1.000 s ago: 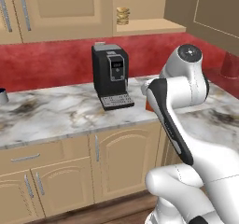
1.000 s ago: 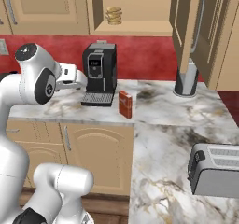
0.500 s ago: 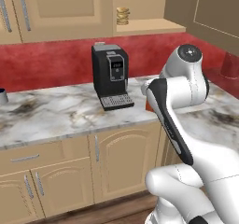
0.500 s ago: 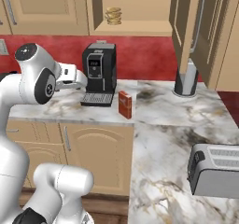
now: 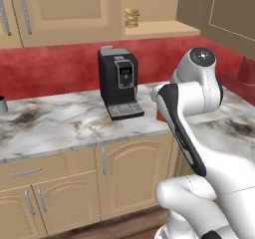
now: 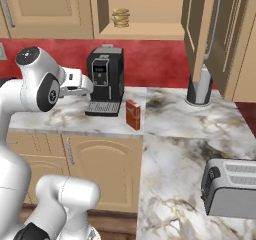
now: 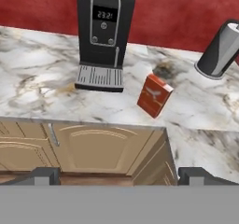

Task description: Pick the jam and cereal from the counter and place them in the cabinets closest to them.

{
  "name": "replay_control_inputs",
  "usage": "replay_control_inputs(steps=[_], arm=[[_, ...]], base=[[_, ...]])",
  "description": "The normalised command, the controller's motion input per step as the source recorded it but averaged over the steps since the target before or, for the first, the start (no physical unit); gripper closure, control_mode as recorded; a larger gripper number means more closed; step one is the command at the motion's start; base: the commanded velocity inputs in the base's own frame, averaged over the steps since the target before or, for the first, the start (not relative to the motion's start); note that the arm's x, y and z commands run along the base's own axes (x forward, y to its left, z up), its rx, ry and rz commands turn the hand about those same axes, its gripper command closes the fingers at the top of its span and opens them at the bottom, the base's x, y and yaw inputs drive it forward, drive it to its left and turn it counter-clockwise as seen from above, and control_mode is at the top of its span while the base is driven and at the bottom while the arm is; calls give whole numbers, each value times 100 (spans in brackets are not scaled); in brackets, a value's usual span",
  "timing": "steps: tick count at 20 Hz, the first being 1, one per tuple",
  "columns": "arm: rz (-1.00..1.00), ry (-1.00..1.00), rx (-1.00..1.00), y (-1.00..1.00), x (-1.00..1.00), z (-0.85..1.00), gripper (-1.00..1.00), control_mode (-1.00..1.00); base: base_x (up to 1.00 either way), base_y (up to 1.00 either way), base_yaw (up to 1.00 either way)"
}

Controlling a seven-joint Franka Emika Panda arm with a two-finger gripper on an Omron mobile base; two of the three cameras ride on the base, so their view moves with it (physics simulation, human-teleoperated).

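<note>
The cereal (image 6: 133,114) is a small red-orange box standing on the marble counter (image 6: 170,149), just right of the black coffee machine. In the hand view the cereal (image 7: 154,95) lies ahead and slightly right of centre, well beyond the fingertips. My gripper (image 7: 119,175) is open, its two dark tips spread wide with nothing between them. Seen from the right base camera, the gripper (image 6: 83,86) hovers short of the counter's front edge, left of the coffee machine. The jam is out of view. An open wall cabinet (image 6: 145,31) with a wooden shelf hangs above the coffee machine.
A black coffee machine (image 6: 105,79) stands against the red backsplash. A grey cylinder (image 6: 199,86) sits in the corner below an open cabinet door (image 6: 200,24). A toaster (image 6: 232,186) is at the near right. A yellowish stacked item (image 6: 120,17) rests on the shelf.
</note>
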Motion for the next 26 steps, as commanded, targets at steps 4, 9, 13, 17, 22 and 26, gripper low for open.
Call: replay_control_inputs(steps=[4,9,13,17,22,26], arm=[[0,0,0,0,0,0,-100,100],[0,0,0,0,0,0,-100,100],[0,0,0,0,0,0,-100,100],[0,0,0,0,0,0,-100,100],[0,0,0,0,0,0,-100,100],[0,0,0,0,0,0,-100,100]], base=[[40,-8,0],[37,-8,0],[38,-8,0],[37,-9,0],[38,-8,0],[39,-6,0]])
